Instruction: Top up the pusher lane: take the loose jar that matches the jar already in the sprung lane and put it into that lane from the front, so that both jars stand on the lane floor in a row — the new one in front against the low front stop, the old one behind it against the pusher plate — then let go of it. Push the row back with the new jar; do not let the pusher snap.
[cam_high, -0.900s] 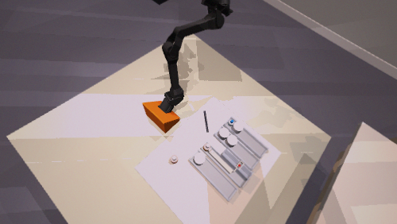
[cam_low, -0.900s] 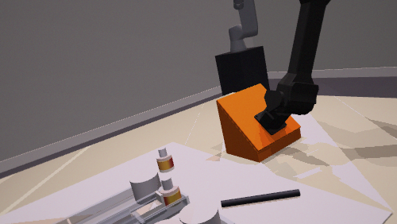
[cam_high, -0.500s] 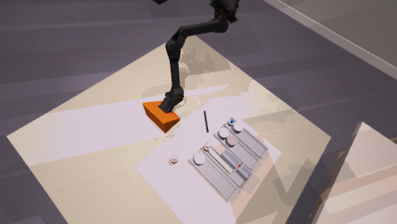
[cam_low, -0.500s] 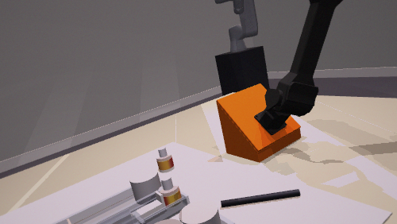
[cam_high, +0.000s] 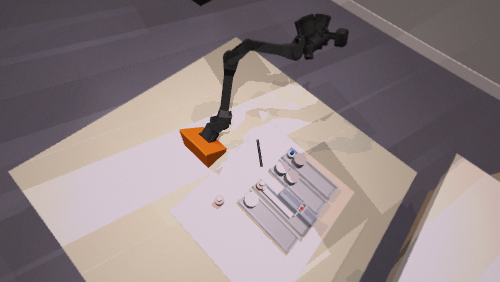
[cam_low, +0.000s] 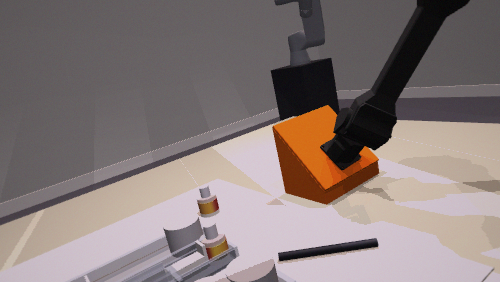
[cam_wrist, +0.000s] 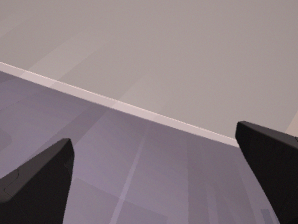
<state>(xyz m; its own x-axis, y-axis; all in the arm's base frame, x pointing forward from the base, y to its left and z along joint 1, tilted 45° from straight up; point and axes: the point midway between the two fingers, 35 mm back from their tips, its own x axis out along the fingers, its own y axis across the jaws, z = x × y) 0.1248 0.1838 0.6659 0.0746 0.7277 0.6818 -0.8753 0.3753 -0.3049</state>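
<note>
0 jars are held; the 2 fingers of the gripper (cam_high: 342, 37) (cam_wrist: 155, 137) are spread nearly to full width. The loose jar (cam_high: 219, 200) (cam_low: 208, 204) is seen upright on the white mat (cam_high: 200, 220) (cam_low: 150, 227), apart from the lanes. 1 similar jar (cam_high: 260, 185) (cam_low: 216, 246) is seated at the front of the sprung lane (cam_high: 281, 199) (cam_low: 187, 265). Grasping, row push-back, insertion and release are judged outstanding.

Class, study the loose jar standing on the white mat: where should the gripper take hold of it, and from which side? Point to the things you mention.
Probably best: the labelled body of the loose jar (cam_high: 219, 201) (cam_low: 208, 205), fingers on opposite sides, coming from above. It stands upright and apart from the lanes, with room around it, and its round body looks steadier to hold than the narrower cap.
</note>
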